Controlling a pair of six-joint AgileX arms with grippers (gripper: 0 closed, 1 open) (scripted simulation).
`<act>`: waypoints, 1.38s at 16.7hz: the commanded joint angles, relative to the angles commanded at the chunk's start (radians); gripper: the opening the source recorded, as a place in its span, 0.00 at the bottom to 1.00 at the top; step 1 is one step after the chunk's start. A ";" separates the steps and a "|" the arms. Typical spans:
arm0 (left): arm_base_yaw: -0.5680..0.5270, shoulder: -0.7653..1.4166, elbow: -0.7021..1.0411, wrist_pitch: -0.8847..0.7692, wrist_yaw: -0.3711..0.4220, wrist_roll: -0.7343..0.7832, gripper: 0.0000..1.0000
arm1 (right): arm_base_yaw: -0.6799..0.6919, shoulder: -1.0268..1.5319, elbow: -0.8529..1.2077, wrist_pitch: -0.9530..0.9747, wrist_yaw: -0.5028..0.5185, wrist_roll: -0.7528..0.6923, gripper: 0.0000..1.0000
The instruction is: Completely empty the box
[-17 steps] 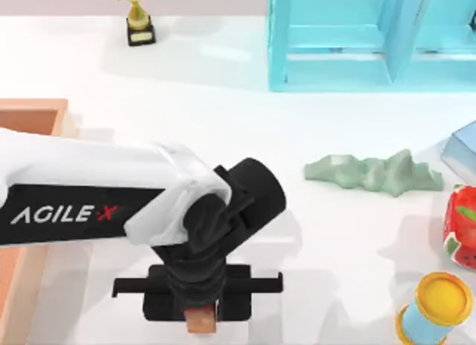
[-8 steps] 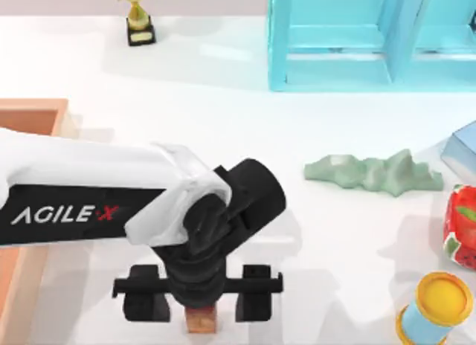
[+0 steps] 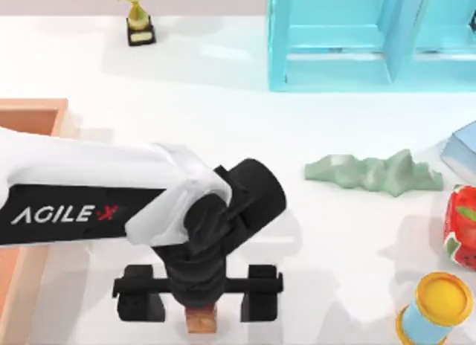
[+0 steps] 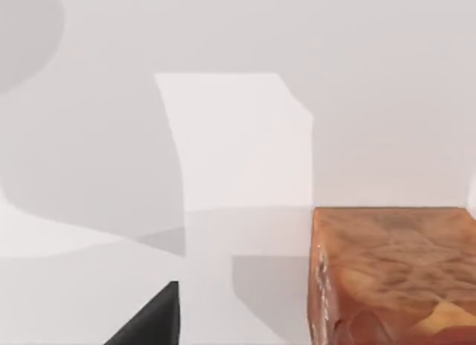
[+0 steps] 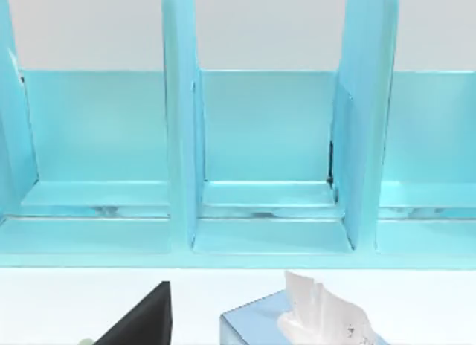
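Observation:
The box is an orange-tan tray at the table's left edge, largely covered by my left arm. To the right of the box, near the table's front edge, my left gripper points down and stands open. A small brown block rests on the table between its spread fingers, touching neither. In the left wrist view the brown block stands on the white table beside one black fingertip. My right arm is parked, its wrist camera facing the light blue shelf cabinet.
A gold trophy stands at the back. The shelf cabinet is at the back right. On the right lie a green crumpled lump, a pale blue box, a red strawberry-patterned item and a yellow-lidded can.
My left gripper was shut on the brown block a second ago. Its fingers have spread apart, and the block now stands free on the table.

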 joint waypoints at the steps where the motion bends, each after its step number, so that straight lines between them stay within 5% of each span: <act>1: -0.002 -0.003 0.010 -0.011 0.000 -0.001 1.00 | 0.000 0.000 0.000 0.000 0.000 0.000 1.00; 14: -0.003 -0.111 0.195 -0.311 0.000 -0.005 1.00 | 0.000 0.000 0.000 0.000 0.000 0.000 1.00; 23: 0.058 -0.124 0.255 -0.323 -0.004 0.062 1.00 | 0.000 0.000 0.000 0.000 0.000 0.000 1.00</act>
